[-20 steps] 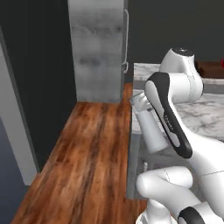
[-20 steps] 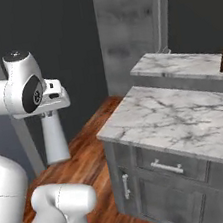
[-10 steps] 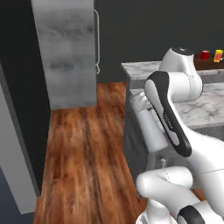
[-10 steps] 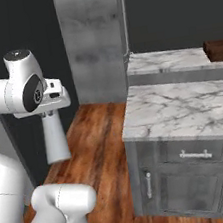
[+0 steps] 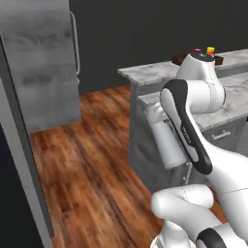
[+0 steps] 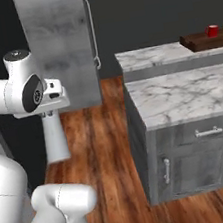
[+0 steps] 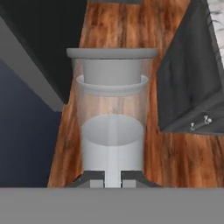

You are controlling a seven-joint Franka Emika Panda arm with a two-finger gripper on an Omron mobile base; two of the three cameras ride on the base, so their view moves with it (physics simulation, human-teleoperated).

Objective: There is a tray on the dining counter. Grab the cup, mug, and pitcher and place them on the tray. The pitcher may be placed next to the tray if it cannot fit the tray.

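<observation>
You're swinging the base right, bringing the far dark brown wooden tray [image 6: 205,40] with red mug [image 6: 212,30] into view, gripper [image 7: 112,177] pinching the translucent grey pitcher [image 7: 112,127] hanging over the floor.

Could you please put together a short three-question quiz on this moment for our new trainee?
1. True or false: the pitcher is gripped in the closed jaws of the gripper.
2. Which things already stand on the tray? A) the mug and the cup B) the pitcher alone C) nothing
3. Fill in: the tray rests on the ____ counter, beyond the nearer marble worktop.

Key: 1 true; 2 A; 3 dining
</observation>
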